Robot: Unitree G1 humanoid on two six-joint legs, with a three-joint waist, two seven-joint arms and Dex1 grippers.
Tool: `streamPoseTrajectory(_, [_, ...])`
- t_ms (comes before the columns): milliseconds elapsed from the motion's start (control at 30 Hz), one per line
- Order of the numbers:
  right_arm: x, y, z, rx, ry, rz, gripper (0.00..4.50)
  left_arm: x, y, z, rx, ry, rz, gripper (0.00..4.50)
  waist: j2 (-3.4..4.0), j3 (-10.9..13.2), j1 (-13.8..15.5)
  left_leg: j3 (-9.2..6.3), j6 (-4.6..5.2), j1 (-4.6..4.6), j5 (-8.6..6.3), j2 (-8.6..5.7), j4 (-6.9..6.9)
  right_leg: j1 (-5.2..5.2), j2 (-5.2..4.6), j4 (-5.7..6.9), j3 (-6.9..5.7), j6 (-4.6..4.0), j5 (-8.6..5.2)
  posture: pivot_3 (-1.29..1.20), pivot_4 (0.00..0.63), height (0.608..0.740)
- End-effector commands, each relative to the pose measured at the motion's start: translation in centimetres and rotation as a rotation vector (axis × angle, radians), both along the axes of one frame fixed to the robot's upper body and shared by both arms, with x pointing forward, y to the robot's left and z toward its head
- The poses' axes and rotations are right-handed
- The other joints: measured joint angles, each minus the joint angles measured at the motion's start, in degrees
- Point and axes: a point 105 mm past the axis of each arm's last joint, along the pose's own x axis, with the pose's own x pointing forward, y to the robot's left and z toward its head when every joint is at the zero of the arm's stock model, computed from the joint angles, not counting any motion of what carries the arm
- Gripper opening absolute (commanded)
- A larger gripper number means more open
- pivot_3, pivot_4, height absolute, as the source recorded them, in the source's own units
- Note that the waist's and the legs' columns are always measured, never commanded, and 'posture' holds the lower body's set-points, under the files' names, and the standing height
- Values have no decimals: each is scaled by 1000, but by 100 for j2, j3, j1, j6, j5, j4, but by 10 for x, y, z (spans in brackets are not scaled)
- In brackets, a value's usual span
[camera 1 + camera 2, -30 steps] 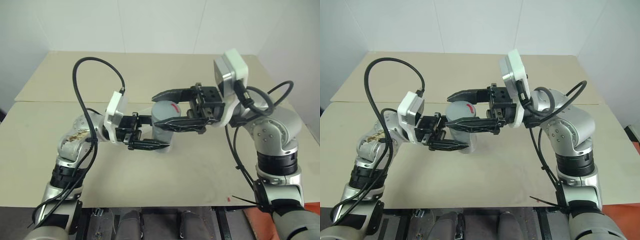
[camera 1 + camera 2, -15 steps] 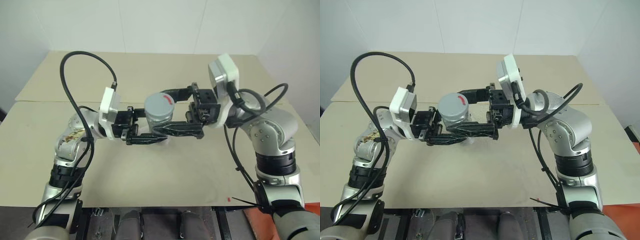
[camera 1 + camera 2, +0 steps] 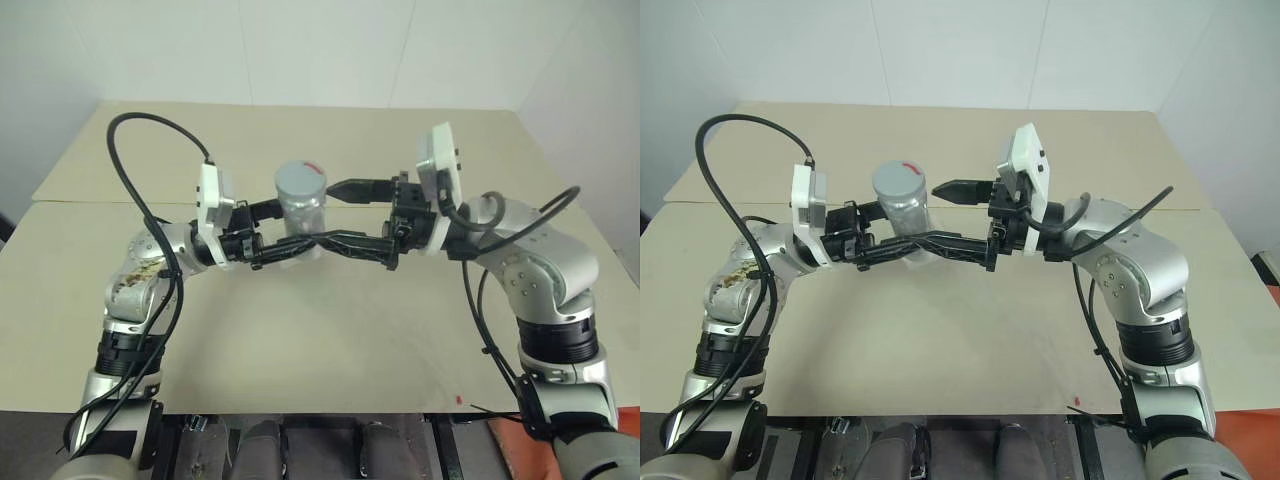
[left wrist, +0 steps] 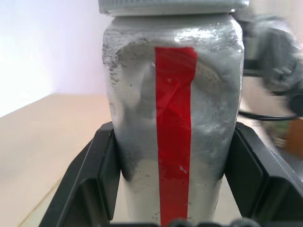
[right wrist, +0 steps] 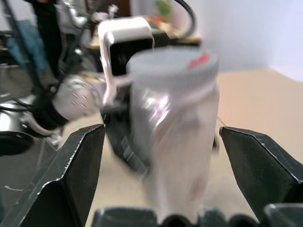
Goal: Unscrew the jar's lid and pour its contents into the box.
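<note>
The silvery-grey jar (image 3: 300, 205) hangs upright above the table, red stripe (image 4: 173, 132) facing the left wrist camera. Its grey lid (image 3: 300, 178) sits on top, with a red mark on it. My left gripper (image 3: 298, 226) is shut on the jar's lower body, a finger (image 4: 92, 179) pressed against each side. From the opposite side my right gripper (image 3: 328, 214) stands open around the jar, its fingers (image 5: 78, 165) clear of the glass on both sides. A whitish corner of the box (image 3: 912, 262) peeks out beneath the crossed fingers. The contents are hidden inside the jar.
The beige table (image 3: 330, 340) has a seam running across behind the arms and a small red mark (image 3: 459, 399) near its front edge. Black cables loop up from both wrists. White walls close off the back.
Both hands have carried the jar away from me and stood it more upright. The right gripper, closed on the jar's top a second ago, has opened wide.
</note>
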Motion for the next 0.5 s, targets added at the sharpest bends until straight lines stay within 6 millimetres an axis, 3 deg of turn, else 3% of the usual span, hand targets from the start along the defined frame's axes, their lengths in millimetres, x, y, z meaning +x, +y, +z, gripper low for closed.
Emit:
streamPoseTrajectory(33, [2, -11, 16, 37, -78, -131, 4458, 18, 5, 4, 6, -36, 205, 2738, 0, 0, 10, 0, 0, 0, 0, 0, 0, 0, 0, 1, 0, 0, 0, 0, 150, 740])
streamPoseTrajectory(133, [13, -15, 21, 63, -102, -270, 4458, 36, 6, 2, -1, -40, 376, 2738, 0, 0, 38, 0, 0, 0, 0, 0, 2, 2, 0, 0, 0, 1, 0, 0, 150, 740])
streamPoseTrajectory(267, [25, -14, 36, 132, -119, -420, 4458, 43, 0, -1, -10, -36, 476, 2738, 0, 0, 41, 3, -4, 0, 2, 0, 0, -1, 0, 2, 1, 0, 1, 0, 150, 740])
streamPoseTrajectory(500, [31, 12, 45, 146, -138, -488, 4458, 44, -13, -3, -29, -32, 530, 2738, 0, 0, 42, 10, -47, -6, 28, -1, -2, -11, 0, 4, 5, 0, 1, 0, 150, 740])
